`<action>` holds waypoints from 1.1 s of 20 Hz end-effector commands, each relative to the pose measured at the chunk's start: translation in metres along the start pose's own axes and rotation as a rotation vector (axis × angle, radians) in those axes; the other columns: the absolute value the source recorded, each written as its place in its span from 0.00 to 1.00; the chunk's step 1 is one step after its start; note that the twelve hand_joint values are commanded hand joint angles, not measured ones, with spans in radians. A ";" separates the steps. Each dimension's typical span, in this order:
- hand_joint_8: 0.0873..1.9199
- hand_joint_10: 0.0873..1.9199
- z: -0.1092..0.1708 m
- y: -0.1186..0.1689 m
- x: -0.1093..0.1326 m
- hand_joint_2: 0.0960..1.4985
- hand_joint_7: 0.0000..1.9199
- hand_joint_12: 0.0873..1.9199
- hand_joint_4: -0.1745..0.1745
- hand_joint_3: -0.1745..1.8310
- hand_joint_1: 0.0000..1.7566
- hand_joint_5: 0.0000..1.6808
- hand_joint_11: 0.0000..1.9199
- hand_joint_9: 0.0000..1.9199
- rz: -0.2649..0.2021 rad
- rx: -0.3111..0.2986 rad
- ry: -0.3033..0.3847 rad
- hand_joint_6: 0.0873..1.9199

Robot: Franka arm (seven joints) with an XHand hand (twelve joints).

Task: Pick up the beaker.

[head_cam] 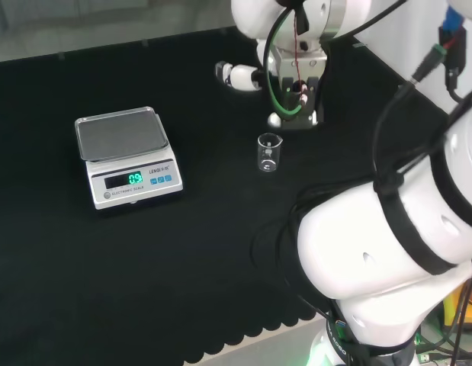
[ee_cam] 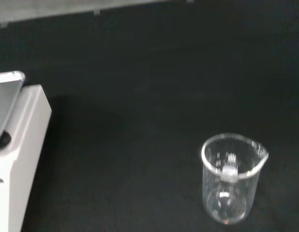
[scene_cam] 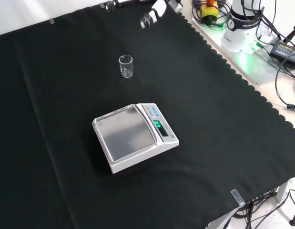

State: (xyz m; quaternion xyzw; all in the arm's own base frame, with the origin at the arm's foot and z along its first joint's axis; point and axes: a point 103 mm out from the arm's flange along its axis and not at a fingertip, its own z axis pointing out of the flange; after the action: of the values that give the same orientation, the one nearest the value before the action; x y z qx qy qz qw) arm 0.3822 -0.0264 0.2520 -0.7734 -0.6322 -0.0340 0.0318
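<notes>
A small clear glass beaker [head_cam: 270, 152] stands upright on the black cloth, alone and with its spout visible. In the front view the beaker [scene_cam: 126, 66] is behind the scale. The wrist view shows the beaker [ee_cam: 231, 179] close by, with nothing touching it. The hand [head_cam: 243, 76] hovers above the cloth beyond the beaker in the head view, apart from it, with a straight finger pointing left. At the top of the front view the hand [scene_cam: 151, 15] hangs above and to the right of the beaker. It holds nothing.
A white electronic scale [head_cam: 127, 156] with a steel pan and lit green display sits to the left of the beaker in the head view. In the front view the scale [scene_cam: 133, 136] is mid-cloth. The arm's white links [head_cam: 388, 252] occupy the right of the head view.
</notes>
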 end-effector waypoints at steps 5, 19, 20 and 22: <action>0.27 0.40 0.060 0.013 -0.006 0.60 0.00 0.76 0.50 0.24 0.01 0.03 0.00 0.00 0.051 0.090 0.020 0.00; 0.26 0.40 0.107 0.007 -0.060 0.60 0.00 0.77 0.49 0.24 0.02 0.03 0.00 0.00 0.223 0.203 0.106 0.00; 0.26 0.40 0.110 0.007 -0.063 0.60 0.00 0.77 0.49 0.24 0.02 0.03 0.00 0.00 0.227 0.206 0.109 0.00; 0.25 0.40 0.117 0.006 -0.066 0.60 0.00 0.77 0.49 0.23 0.02 0.03 0.00 0.00 0.231 0.224 0.118 0.00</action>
State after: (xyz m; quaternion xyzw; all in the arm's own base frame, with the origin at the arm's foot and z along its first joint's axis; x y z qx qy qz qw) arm 0.3841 -0.0560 0.1530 -0.8187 -0.5602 -0.0010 0.1258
